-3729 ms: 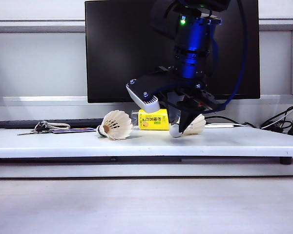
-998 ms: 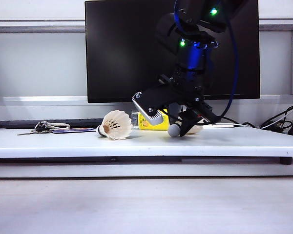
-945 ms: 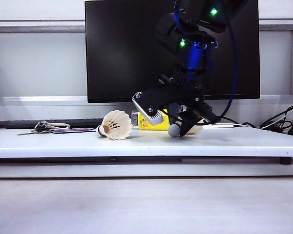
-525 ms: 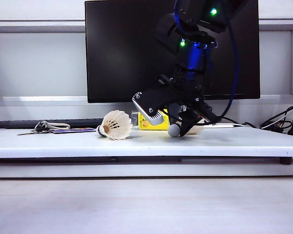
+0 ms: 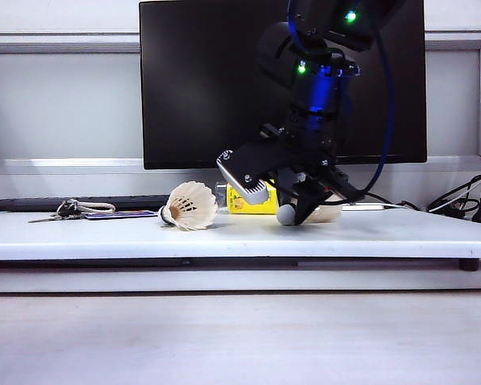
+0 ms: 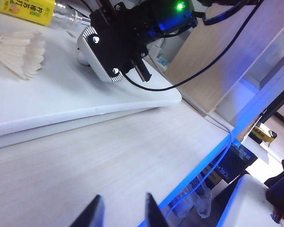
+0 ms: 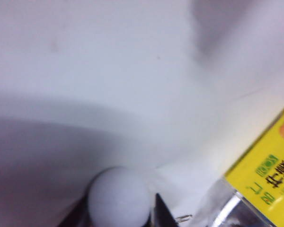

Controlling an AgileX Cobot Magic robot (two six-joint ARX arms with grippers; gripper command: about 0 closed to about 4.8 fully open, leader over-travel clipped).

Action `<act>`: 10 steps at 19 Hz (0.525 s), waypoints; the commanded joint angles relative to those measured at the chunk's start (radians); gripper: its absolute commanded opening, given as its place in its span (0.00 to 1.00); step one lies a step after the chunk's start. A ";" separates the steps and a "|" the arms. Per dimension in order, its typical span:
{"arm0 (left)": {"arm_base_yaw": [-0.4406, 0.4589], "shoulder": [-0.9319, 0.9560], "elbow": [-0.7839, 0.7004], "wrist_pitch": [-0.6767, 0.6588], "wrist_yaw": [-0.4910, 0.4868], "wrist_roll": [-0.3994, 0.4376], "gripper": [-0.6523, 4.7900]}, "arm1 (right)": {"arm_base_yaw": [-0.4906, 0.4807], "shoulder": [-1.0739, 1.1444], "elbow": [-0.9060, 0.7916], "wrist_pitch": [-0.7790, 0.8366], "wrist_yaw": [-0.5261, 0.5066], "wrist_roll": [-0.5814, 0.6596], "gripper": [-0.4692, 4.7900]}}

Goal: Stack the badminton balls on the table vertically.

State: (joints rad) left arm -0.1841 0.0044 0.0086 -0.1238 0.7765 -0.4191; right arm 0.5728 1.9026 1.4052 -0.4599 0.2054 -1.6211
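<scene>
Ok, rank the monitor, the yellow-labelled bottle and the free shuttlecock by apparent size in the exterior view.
1. Monitor, by far the largest.
2. Free shuttlecock and yellow-labelled bottle: look alike, and the right gripper partly hides the bottle, so unranked.

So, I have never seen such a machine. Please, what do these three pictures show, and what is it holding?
It is a robot with two arms; each ends in a gripper with two fingers. One picture is from a camera facing the table. The other two are from cameras on the wrists. On the table lie a shuttlecock, a yellow-labelled bottle and some keys, with a black monitor behind. The right gripper is down at the table, its fingers around the round tip of a second shuttlecock. The left gripper is open and holds nothing, off to the side over the lower wooden surface.
</scene>
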 commanded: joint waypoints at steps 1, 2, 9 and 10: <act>0.000 -0.003 -0.003 -0.019 0.006 0.004 0.34 | 0.001 0.007 -0.009 -0.068 -0.025 0.020 0.40; 0.000 -0.003 -0.003 -0.019 0.006 0.004 0.34 | 0.001 0.007 -0.009 -0.068 -0.024 0.029 0.38; 0.000 -0.003 -0.003 -0.019 0.006 0.004 0.34 | 0.001 0.005 0.063 -0.023 -0.103 0.296 0.38; 0.000 -0.003 -0.003 -0.019 0.006 0.004 0.34 | 0.001 0.005 0.081 -0.022 -0.117 0.332 0.37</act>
State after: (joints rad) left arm -0.1841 0.0044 0.0086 -0.1238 0.7765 -0.4191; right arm 0.5724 1.9156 1.4601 -0.4931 0.1230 -1.3659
